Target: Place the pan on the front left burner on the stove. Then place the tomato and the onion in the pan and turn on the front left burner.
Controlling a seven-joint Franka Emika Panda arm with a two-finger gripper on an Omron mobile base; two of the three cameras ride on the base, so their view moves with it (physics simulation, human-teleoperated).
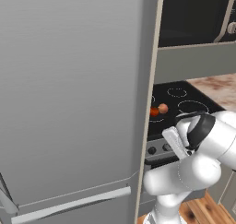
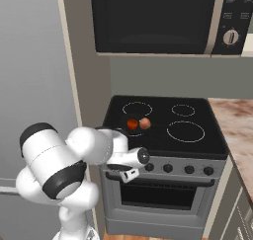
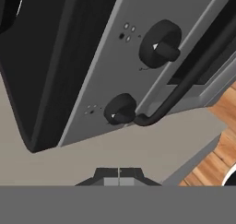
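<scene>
Currently the end effector (image 3: pixel 119 174) is fully closed and holds nothing; it sits just in front of the stove (image 2: pixel 163 172) control panel, near the leftmost knob (image 3: pixel 120 111). The tomato (image 2: pixel 132 124) and the onion (image 2: pixel 145 123) rest side by side, touching, in the pan (image 2: pixel 132 130) on the front left burner (image 2: pixel 123 133). The oven handle (image 3: pixel 193 75) runs below the knobs.
</scene>
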